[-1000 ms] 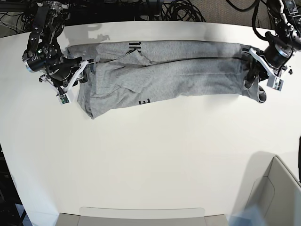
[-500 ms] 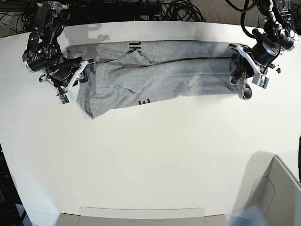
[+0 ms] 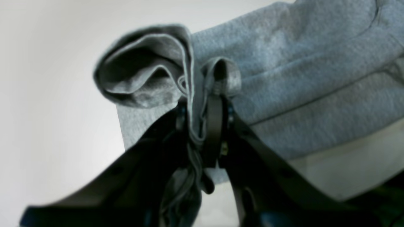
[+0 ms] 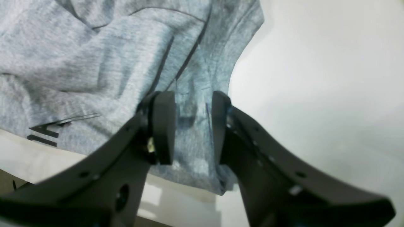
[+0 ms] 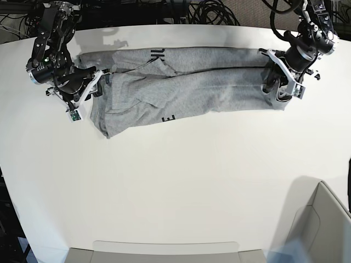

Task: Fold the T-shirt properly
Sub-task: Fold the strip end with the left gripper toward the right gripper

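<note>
Grey T-shirt (image 5: 181, 87) lay stretched across the white counter (image 5: 175, 181).
Left hand (image 3: 202, 126) pinched its left edge; right hand (image 4: 192, 126) was released at its right edge.

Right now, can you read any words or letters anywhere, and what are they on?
"E": a lone black letter at a fold of the T-shirt.
Black strokes at its near edge: cut off by a fold, unreadable.
Black bars in the right wrist view: partial, unreadable.

White table (image 5: 175, 186), cables (image 5: 211, 12), bin (image 5: 321, 224)
</note>
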Motion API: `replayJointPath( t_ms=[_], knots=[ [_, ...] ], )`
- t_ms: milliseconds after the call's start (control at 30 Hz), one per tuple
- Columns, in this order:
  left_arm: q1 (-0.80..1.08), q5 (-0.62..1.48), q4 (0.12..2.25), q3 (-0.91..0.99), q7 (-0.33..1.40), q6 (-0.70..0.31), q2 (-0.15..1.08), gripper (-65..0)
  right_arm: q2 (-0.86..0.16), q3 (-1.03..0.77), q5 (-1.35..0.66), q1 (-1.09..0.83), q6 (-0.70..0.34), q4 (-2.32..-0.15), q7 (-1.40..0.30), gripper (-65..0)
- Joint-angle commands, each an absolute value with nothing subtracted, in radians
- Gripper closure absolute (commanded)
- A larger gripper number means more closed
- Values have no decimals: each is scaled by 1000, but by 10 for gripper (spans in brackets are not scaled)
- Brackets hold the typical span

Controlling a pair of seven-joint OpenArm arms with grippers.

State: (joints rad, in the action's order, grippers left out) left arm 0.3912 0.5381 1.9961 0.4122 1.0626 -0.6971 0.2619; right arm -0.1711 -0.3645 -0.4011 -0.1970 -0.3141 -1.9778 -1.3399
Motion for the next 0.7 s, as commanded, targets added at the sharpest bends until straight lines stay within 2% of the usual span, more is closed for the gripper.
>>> replayJointPath(
  t_ms=[0, 667],
  knots=[
    [372, 552, 2014, 387, 1038, -698, 268, -47, -177, -367, -409, -186, -315, -1997, -1330, -199],
    [280, 552, 2009, 44, 1033, -698, 269, -43, -176, -367, -409, -188, -315, -1997, -1330, -199]
  ],
)
